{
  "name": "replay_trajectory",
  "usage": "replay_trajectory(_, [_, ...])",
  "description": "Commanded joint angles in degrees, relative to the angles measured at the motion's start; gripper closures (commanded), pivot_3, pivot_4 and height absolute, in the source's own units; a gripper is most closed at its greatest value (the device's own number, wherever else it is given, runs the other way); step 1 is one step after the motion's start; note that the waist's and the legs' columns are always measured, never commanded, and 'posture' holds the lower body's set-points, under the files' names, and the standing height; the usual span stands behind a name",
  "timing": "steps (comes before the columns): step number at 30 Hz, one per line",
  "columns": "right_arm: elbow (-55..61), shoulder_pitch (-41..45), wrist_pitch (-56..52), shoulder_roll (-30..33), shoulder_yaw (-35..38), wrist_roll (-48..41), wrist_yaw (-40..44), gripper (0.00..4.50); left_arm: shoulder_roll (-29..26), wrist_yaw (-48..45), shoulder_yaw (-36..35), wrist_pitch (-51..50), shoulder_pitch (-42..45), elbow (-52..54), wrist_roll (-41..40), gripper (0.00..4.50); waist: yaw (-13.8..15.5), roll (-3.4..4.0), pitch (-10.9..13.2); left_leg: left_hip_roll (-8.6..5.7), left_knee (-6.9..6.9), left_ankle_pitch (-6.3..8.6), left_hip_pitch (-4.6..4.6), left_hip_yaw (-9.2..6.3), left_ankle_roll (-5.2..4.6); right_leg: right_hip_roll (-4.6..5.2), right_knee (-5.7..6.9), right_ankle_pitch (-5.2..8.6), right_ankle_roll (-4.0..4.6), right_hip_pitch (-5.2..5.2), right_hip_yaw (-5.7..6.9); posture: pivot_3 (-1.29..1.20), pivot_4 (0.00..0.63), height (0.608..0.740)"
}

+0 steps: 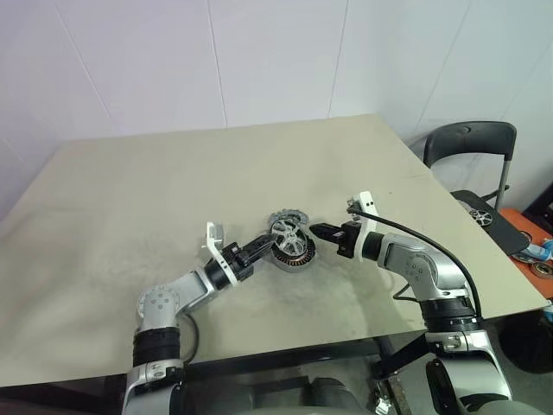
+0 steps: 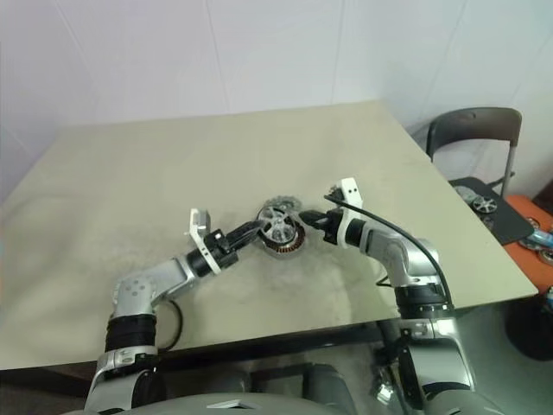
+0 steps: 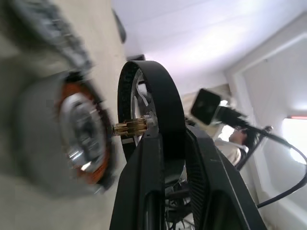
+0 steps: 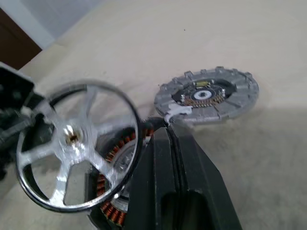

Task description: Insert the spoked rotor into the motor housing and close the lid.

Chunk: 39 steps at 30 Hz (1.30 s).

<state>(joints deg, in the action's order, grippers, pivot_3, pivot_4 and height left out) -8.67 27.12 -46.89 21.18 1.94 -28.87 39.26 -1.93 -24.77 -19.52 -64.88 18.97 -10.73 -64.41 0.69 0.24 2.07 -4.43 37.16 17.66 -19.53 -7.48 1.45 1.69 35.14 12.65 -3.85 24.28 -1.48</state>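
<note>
The spoked rotor [image 1: 285, 232] hangs tilted on edge just above the motor housing [image 1: 294, 255], near the table's middle. My left gripper [image 1: 270, 239] is shut on the rotor's dark rim [image 3: 158, 96], reaching in from the left. Copper windings ring the housing [image 4: 115, 160] below the wheel [image 4: 76, 143]. The lid [image 4: 208, 93], notch-edged, lies flat on the table just behind the housing. My right gripper [image 1: 316, 231] comes in from the right with its fingers [image 4: 165, 143] shut and nothing between them. Its tip rests at the housing's rim.
The beige table [image 1: 173, 190] has open surface all around the parts. A black chair [image 1: 471, 143] stands past the table's right edge, and small round parts lie on its seat. A white wall runs behind.
</note>
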Motion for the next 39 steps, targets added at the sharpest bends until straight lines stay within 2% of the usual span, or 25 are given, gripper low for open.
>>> replay_trajectory(1, [2.2, 0.5, 1.1, -0.3, 0.7, -0.2, -0.3, 4.5, 0.7, 0.5, 0.6, 0.4, 1.8, 0.0, -0.3, 4.15, -0.1, 0.0, 0.0, 0.01, -0.01, 0.0, 0.01, 0.03, 0.0, -0.01, 0.0, 0.0, 0.0, 0.01, -0.02, 0.0, 0.0, 0.74])
replay_trajectory(16, [1.9, 0.6, 1.4, -0.6, 0.7, -0.2, -0.7, 4.5, 1.2, 3.6, 0.4, -0.3, -0.5, 0.9, -0.2, 4.15, 0.0, -0.01, 0.0, 0.02, 0.03, -0.01, 0.02, 0.04, 0.01, -0.03, 0.04, -0.01, 0.02, 0.02, -0.04, 0.0, 0.0, 0.74])
replay_trajectory(30, [1.9, 0.4, 1.3, -0.4, 0.7, 0.2, -0.6, 4.5, 1.6, 1.4, 1.8, 2.7, 0.9, -3.5, 3.8, 4.15, 0.0, -0.01, 0.0, 0.02, 0.05, -0.03, 0.05, 0.06, 0.04, -0.04, 0.08, -0.03, 0.05, -0.01, -0.05, 0.0, 0.0, 0.74])
replay_trajectory(39, [2.0, 0.2, 1.5, -0.4, 0.9, 0.2, -0.8, 4.5, 0.5, 0.6, 3.3, 1.5, -1.5, -0.8, 4.3, 4.15, 0.0, -0.03, 0.0, 0.02, 0.06, -0.03, 0.06, 0.06, 0.04, -0.04, 0.08, -0.04, 0.05, -0.03, -0.05, 0.0, 0.0, 0.74])
